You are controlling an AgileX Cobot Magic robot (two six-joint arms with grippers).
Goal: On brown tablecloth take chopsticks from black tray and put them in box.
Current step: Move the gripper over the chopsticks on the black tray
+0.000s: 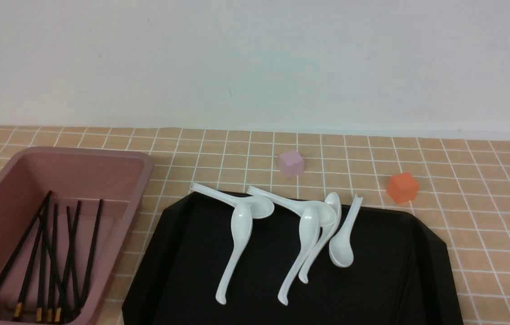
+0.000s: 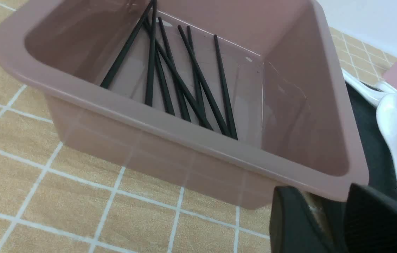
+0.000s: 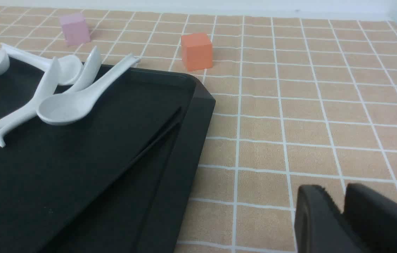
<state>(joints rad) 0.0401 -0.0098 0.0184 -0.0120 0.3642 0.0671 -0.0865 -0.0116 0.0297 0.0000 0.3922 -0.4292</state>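
Left tool slightly parted, right tool nearly closed

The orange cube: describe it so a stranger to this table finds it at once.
Find the large black tray on the brown tablecloth. Just past its far right corner sits a small cube. It is orange; the other cube, further left, is pale pink.

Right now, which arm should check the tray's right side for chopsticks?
Right: the right gripper is beside the black tray's right rim, near a thin dark line, maybe a chopstick; the left gripper is by the box.
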